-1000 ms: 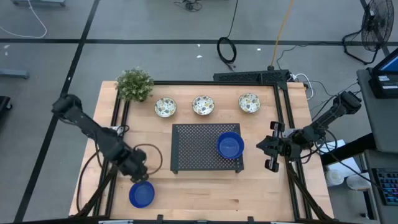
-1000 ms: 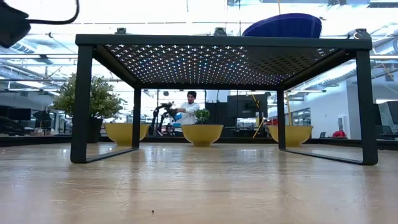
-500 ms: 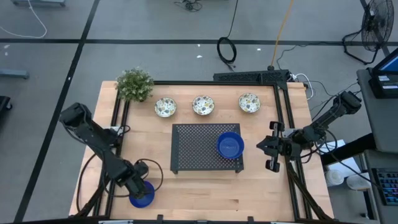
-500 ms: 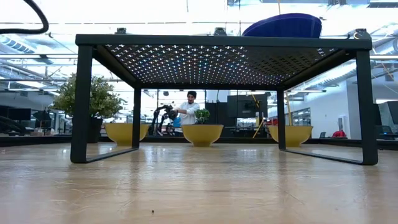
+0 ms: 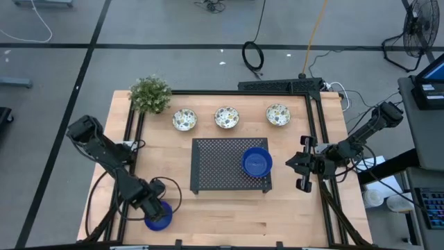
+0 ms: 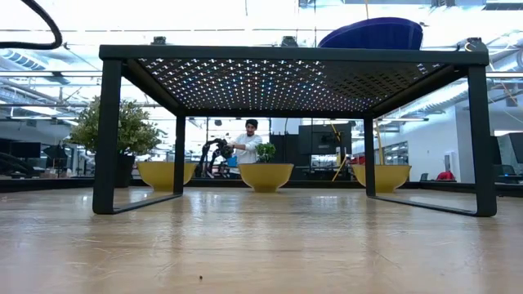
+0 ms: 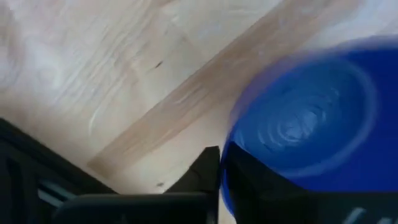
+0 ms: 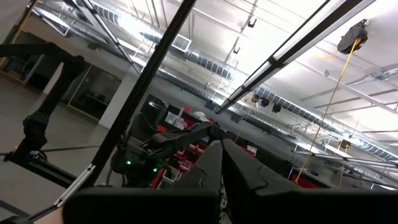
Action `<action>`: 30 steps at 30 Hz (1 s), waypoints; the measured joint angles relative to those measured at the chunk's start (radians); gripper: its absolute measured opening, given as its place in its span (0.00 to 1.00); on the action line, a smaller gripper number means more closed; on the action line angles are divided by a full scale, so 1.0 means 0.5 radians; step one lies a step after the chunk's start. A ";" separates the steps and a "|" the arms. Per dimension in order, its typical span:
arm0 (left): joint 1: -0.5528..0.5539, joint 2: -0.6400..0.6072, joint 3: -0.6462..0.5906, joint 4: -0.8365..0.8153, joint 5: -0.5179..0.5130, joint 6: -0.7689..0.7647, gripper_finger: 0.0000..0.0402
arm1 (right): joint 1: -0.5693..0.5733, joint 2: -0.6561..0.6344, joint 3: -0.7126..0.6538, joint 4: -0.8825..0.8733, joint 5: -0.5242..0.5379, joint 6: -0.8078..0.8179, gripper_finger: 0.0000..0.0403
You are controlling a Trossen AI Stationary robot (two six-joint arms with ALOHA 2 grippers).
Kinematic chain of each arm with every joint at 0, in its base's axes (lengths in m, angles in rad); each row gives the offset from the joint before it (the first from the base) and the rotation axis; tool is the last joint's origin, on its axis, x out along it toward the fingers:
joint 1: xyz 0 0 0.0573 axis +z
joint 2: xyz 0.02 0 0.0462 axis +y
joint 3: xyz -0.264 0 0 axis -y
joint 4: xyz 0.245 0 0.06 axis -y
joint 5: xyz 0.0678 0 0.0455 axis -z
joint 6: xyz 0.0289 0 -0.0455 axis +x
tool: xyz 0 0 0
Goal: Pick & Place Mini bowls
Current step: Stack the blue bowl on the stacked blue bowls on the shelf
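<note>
Left gripper [image 5: 154,211] down at the near-left corner of the surface [image 5: 208,215], pinched narrow on the rim of a blue mini bowl [image 5: 159,216]; in the left wrist view, 1 dark finger [image 7: 202,177] outside the bowl wall, the other inside.

Risks, as judged: thin rim hold, so likely to tilt or slip on lifting; shallow bowl possibly swinging and clipping the edge of the black tray [image 5: 215,165] on the way over. Second blue bowl [image 5: 257,162] already on the tray, so a crowded landing possible. 3 speckled bowls [image 5: 226,117] in a row behind the tray, untouched.

Right gripper [image 5: 303,169] parked closed off the right edge.

Against 1 second back: left arm moved nearer and lower, then open and beside the bowl, now clamped on it. Bowl unmoved.
</note>
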 joint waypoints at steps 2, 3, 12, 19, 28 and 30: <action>0.017 -0.020 0.000 0.009 0.020 0.131 0.03 | 0.000 0.000 0.000 0.001 0.001 0.000 0.00; 0.023 -0.033 -0.001 0.016 0.023 0.181 0.04 | 0.000 0.000 0.000 0.000 0.001 0.000 0.00; 0.038 -0.294 0.121 -0.088 -0.563 0.356 0.01 | 0.000 0.000 0.000 0.001 0.001 -0.002 0.00; 0.046 -0.368 0.554 -0.457 -1.363 0.828 0.01 | -0.001 0.000 0.000 0.001 0.000 -0.005 0.00; 0.169 -0.370 1.117 -0.068 -2.918 2.530 0.01 | -0.001 0.247 0.189 -0.133 0.001 -0.009 0.02; 0.237 -0.370 1.139 0.280 -3.159 3.040 0.01 | -0.001 0.375 0.304 -0.245 0.033 -0.014 0.05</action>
